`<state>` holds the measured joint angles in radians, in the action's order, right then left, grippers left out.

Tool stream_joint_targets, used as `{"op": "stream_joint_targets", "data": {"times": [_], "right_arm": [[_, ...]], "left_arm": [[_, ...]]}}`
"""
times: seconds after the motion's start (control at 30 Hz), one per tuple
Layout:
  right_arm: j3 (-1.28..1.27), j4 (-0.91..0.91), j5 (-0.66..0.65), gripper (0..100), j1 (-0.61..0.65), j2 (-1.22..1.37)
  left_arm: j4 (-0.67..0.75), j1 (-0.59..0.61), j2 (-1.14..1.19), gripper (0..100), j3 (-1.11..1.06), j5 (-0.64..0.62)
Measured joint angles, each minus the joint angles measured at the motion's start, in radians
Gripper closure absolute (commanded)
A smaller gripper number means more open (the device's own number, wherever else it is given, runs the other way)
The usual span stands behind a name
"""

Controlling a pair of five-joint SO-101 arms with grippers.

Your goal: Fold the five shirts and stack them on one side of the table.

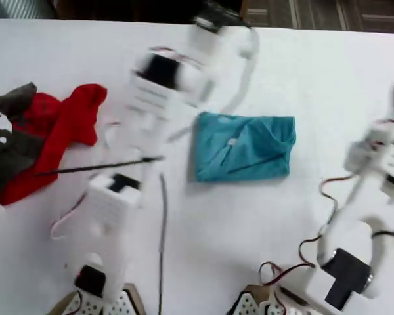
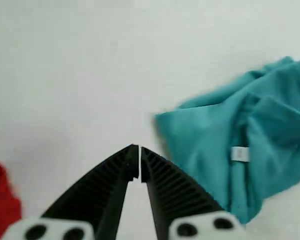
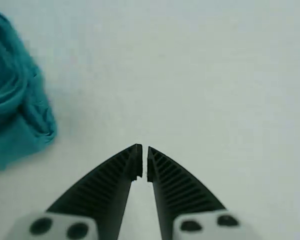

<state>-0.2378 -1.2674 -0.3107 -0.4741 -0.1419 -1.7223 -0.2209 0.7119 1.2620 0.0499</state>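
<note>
A folded teal shirt (image 1: pixel 244 147) lies in the middle of the white table (image 1: pixel 302 65). At the left edge a crumpled red shirt (image 1: pixel 60 131) lies against a dark grey shirt (image 1: pixel 5 134). In the left wrist view my left gripper (image 2: pixel 139 152) is shut and holds nothing, hovering over bare table just beside the teal shirt (image 2: pixel 240 145), with a bit of the red shirt (image 2: pixel 1 200) behind it. My right gripper (image 3: pixel 142 150) is also shut and holds nothing, over bare table a short way from the teal shirt (image 3: pixel 15 115).
The left arm (image 1: pixel 151 92) stretches over the table between the red and teal shirts. The right arm (image 1: pixel 377 164) is stretched out toward the right edge. Loose cables (image 1: pixel 163 216) run across the front of the table near the arm bases.
</note>
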Motion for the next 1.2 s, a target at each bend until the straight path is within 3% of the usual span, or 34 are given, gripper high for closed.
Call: {"op": "stream_joint_targets", "data": {"times": [0.23,0.47,0.67,0.83,0.93,1.03,1.2], "right_arm": [[0.195,-0.032,0.057,97.8,0.356,0.081],[0.671,-0.299,0.092,97.8,0.574,0.496],[1.079,-0.470,0.092,97.8,0.667,0.804],[1.154,-0.476,0.092,97.8,0.726,0.868],[1.162,-0.477,0.091,97.8,0.753,0.893],[1.162,-0.477,0.083,97.8,0.753,0.914],[1.162,-0.477,0.061,97.8,0.752,0.964]], "left_arm": [[-0.048,0.269,-0.133,97,-0.103,0.003],[-0.017,0.417,-0.413,97,-0.566,0.043],[0.278,0.551,-0.747,97,-1.186,0.044],[0.654,0.562,-1.089,97,-1.844,0.083],[0.802,0.572,-1.234,97,-2.147,0.084],[0.844,0.582,-1.263,97,-2.282,0.078],[0.907,0.644,-1.235,97,-2.317,0.044]]}}
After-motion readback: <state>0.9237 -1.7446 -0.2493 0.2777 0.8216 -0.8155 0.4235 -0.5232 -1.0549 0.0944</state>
